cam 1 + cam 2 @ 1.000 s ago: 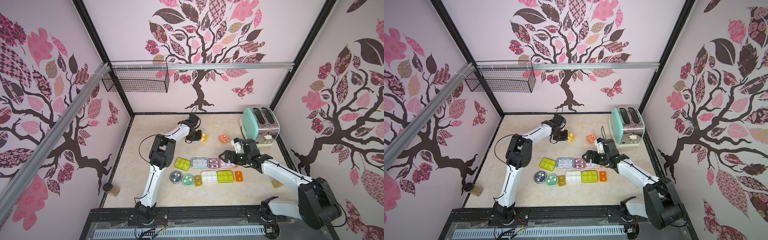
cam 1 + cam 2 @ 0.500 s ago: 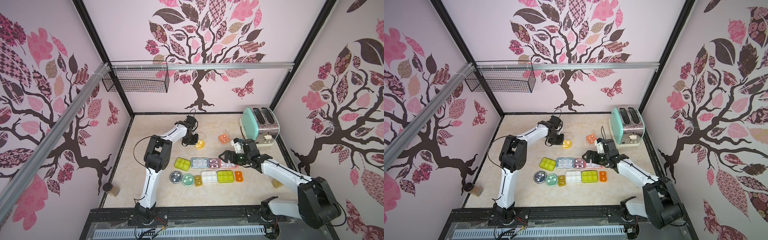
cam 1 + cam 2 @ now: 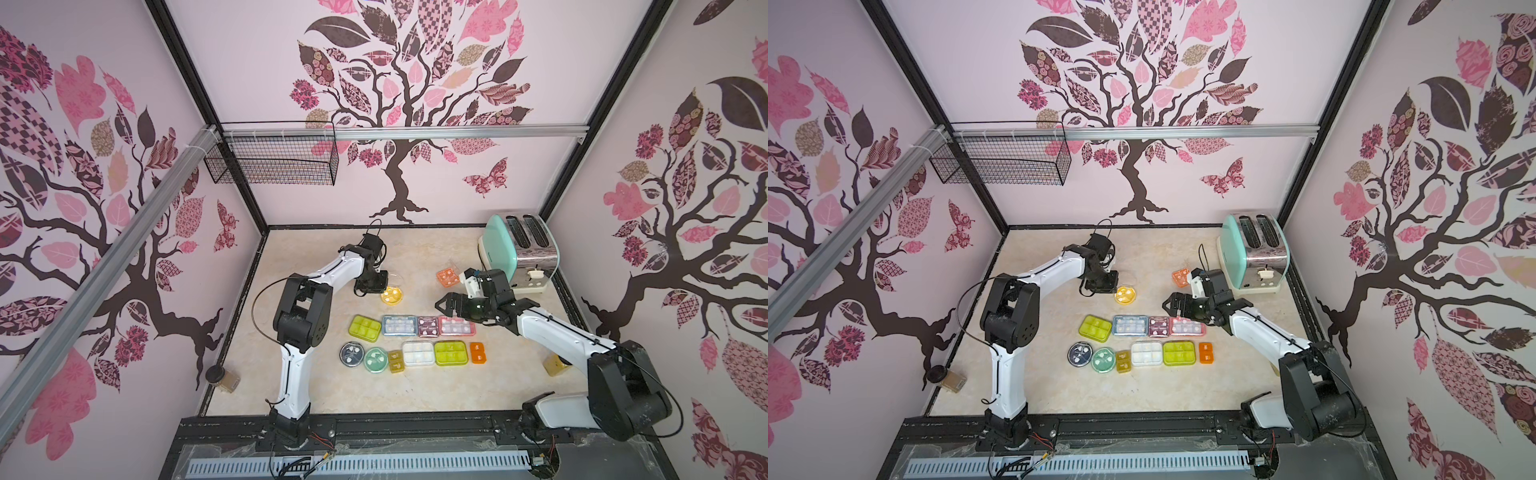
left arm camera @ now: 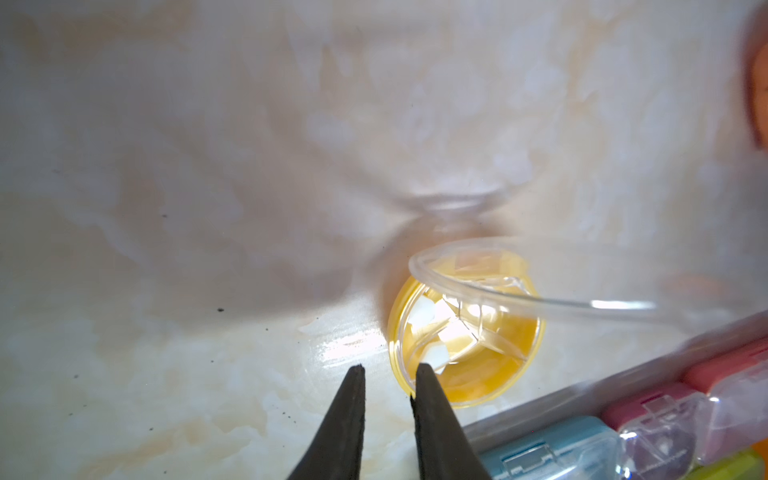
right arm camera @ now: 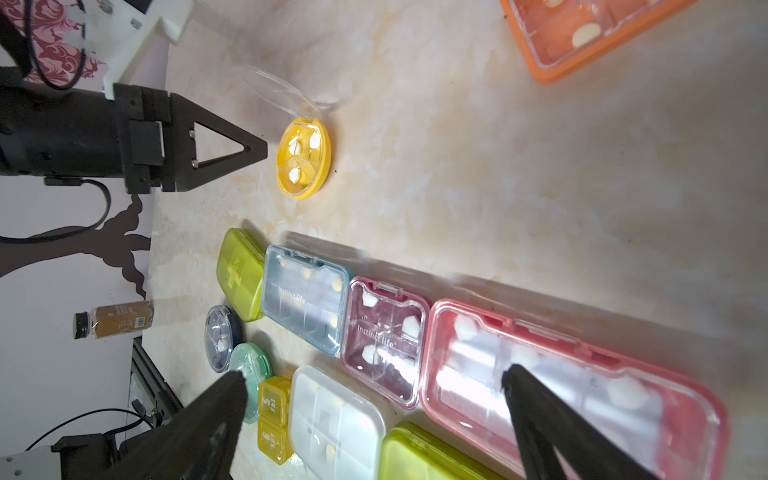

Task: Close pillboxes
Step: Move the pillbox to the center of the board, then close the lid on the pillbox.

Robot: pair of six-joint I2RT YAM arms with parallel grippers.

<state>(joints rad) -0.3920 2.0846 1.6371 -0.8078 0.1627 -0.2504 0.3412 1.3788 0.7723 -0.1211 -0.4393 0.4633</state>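
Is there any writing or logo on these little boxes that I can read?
"Instinct life": clear lid of the blue pillbox.
"Instinct life": lid of the maroon pillbox.
Raised cross, no words: lime pillbox beside the blue one.
Print on the small amber pillbox and the brown bottle: too small to read.

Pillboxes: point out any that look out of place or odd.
Two sit apart from the tidy rows with their clear lids raised: the round yellow box, just off the left fingers, and the orange box beside the toaster. The boxes in the rows look shut.
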